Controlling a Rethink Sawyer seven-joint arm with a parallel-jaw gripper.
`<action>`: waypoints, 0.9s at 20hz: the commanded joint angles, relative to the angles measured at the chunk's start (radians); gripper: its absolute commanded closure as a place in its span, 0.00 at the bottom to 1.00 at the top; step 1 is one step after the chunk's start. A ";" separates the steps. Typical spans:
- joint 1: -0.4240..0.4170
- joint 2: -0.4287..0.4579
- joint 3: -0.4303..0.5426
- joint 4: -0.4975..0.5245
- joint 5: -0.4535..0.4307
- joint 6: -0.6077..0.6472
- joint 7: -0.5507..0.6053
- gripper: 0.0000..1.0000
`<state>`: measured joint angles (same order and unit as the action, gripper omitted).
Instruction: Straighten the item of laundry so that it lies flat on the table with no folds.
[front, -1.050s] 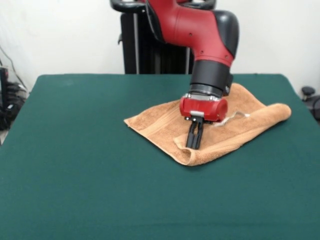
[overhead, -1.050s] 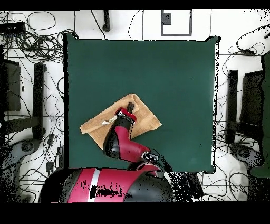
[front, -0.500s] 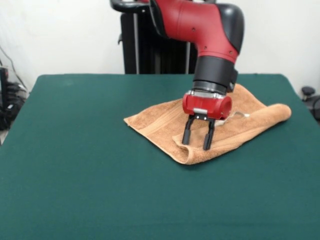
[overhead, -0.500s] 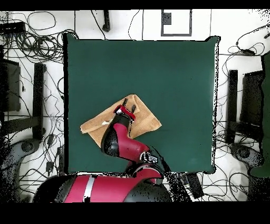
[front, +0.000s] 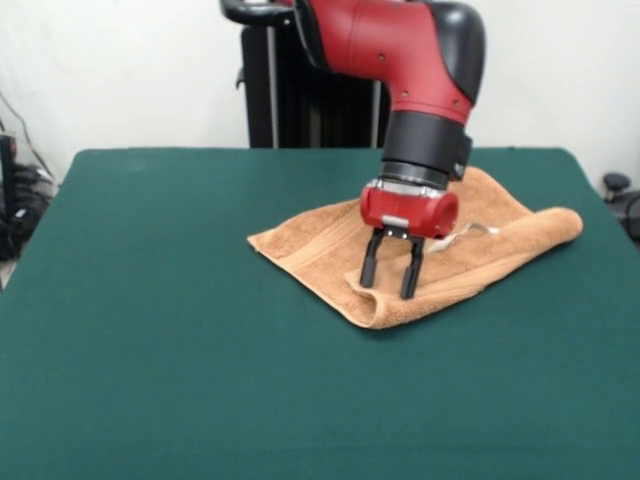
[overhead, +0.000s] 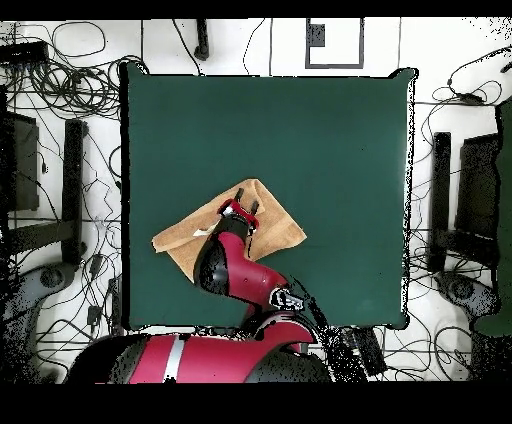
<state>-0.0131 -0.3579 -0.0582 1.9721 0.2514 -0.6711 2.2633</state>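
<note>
1. Nearest the camera in the front view, the table (front: 180, 380) lay as bare dark green cloth, with nothing on it that could block a pull toward this side.
2. Just beyond, the towel (front: 310, 245) rested right of the table's centre, still doubled: a thick folded edge (front: 385, 312) faced the camera, and a rolled flap (front: 545, 228) ran off to the right-hand corner.
3. The gripper (front: 387, 282) stood over that near fold with its fingers spread apart and empty, their tips at or just above the terry. A second earlier they had been pinched together at the same spot; half a second earlier they were already parted. I judged that the cloth had been let go and that the fold remained, so the flattening was not finished.
4. A small white label (front: 470, 233) showed just behind the gripper's red body.
5. The arm itself hid part of the towel's middle in both views.
6. In the overhead view the towel (overhead: 275, 215) lay toward the robot's side of the table (overhead: 330, 140), and loose cables (overhead: 60, 90) lay beyond the table's edges, well clear of the work.
</note>
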 joint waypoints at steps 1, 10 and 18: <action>-0.029 0.047 0.034 -0.052 -0.010 0.136 0.093 0.00; -0.016 0.026 0.013 -0.030 0.006 0.185 0.074 0.00; 0.067 -0.015 -0.055 0.010 0.114 0.285 0.060 0.00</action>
<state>0.0039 -0.3800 -0.0926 1.9722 0.2691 -0.5803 2.2633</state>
